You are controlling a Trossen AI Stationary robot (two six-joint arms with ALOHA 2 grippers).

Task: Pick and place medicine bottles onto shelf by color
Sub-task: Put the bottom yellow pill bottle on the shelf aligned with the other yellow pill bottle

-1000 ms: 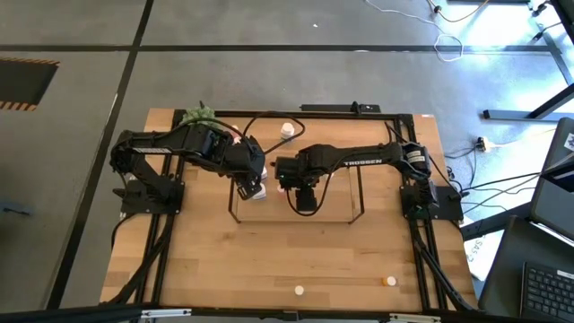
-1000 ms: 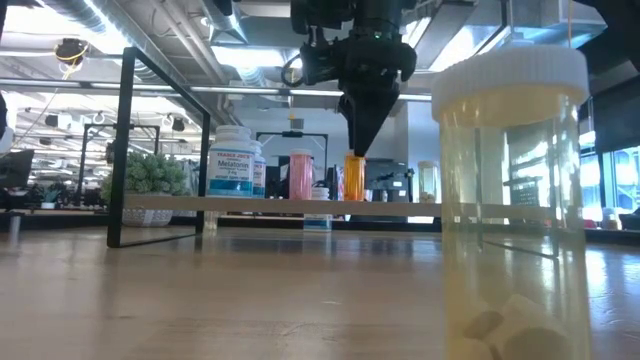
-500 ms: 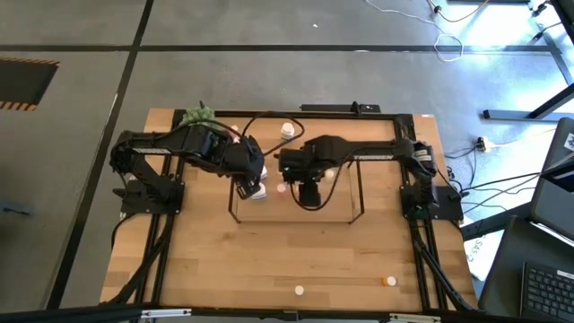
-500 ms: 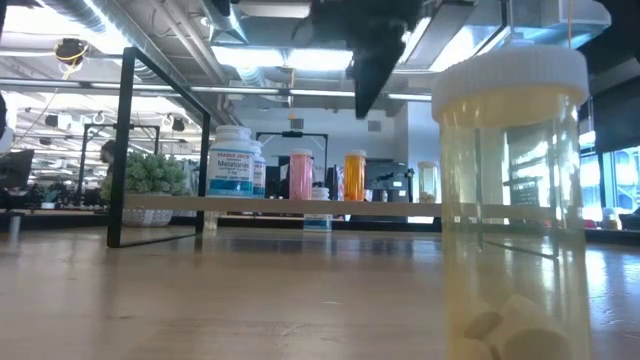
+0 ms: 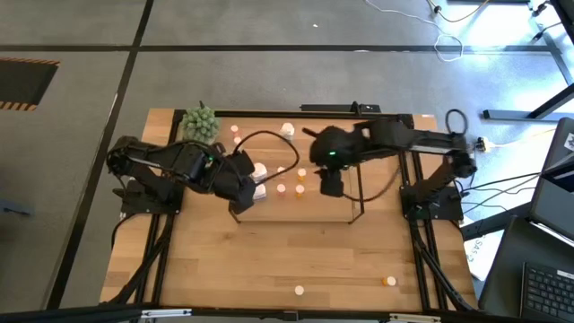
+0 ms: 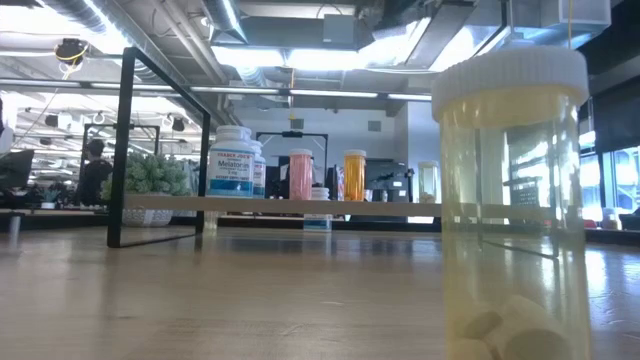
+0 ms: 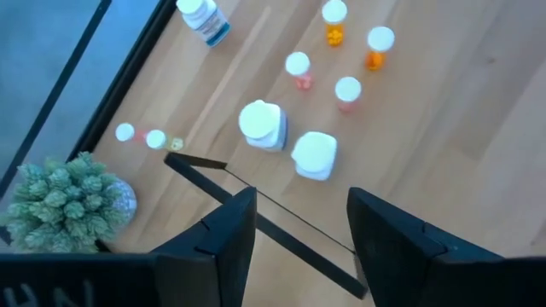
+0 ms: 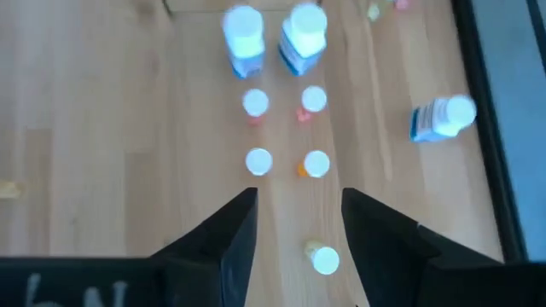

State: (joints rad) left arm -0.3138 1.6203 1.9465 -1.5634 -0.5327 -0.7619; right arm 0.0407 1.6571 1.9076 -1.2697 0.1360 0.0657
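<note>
White tablets are seen inside a clear, white-capped plastic bottle on the wooden surface; white, pink and orange bottles stand on the black-wire shelf; the left pincer and right pincer are spread, empty.

Left gripper fingers apart, nothing between them, above a thin black shelf bar crossing the wood table. Just beyond the bar: two large white-capped bottles, one beside the other, nearly touching. Past them, two pink bottles, then two orange bottles. A white bottle with blue label stands upright, well apart. Green plant near the bar's end; two small caps close by.
</note>
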